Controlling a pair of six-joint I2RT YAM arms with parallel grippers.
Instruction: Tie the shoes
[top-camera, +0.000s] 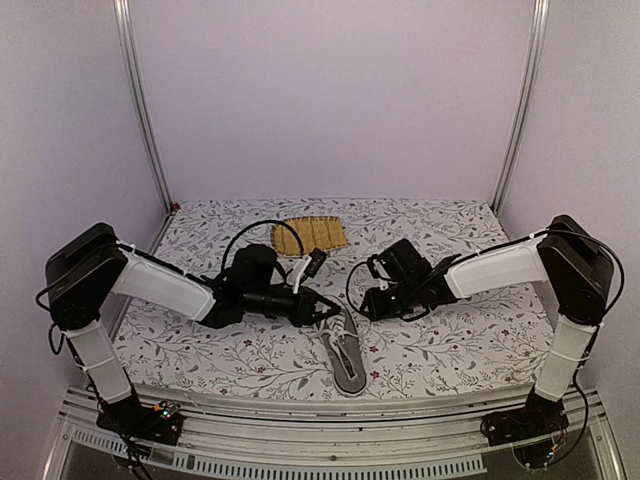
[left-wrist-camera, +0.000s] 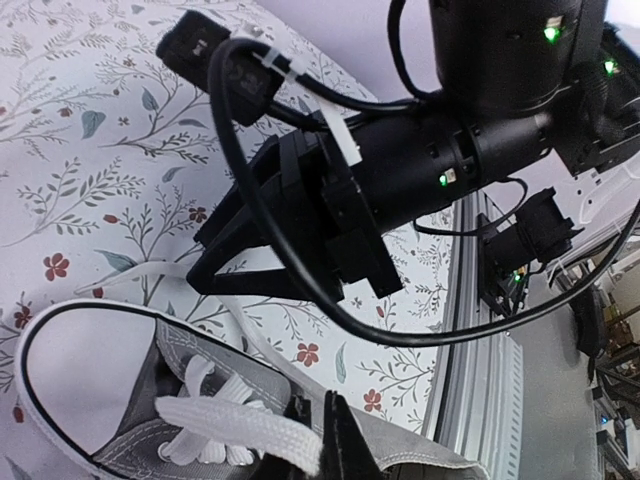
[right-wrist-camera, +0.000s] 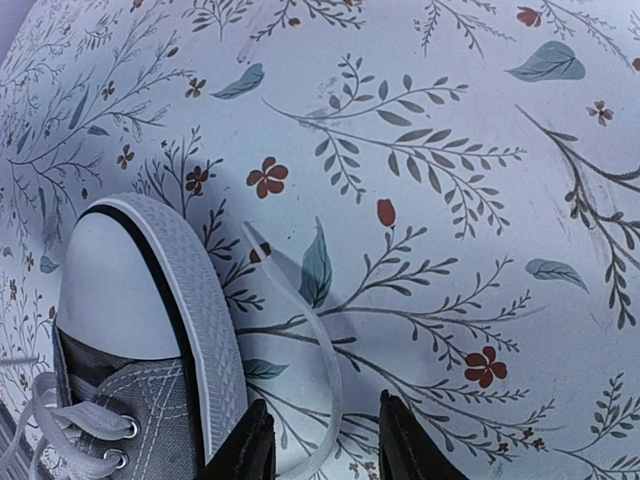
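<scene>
The grey shoe (top-camera: 347, 360) is lying on the flowery table (top-camera: 470, 340), near the front edge and between the two arms. Its white toe is pointing toward the two grippers, so both arms are close enough to get at the laces. The yellow mat (top-camera: 310, 235) is sitting well behind the shoe, out of the way. The right gripper (right-wrist-camera: 325, 452) is reaching down just beside the toe. Its fingers (right-wrist-camera: 250, 450) are a little apart, and a loose lace (right-wrist-camera: 300, 330) is lying on the table and running between them. It is not squeezing that lace yet, and it looks like it is lining up to pinch it. The left gripper (top-camera: 328, 312) is leaning in from the other side, right over the top of the shoe. A flat lace (left-wrist-camera: 230, 425) is running up to its dark finger (left-wrist-camera: 345, 440), maybe so that side is kept tight. The left gripper is shut and is most likely pinching that lace. No knot is showing, so the tying looks hardly begun.
</scene>
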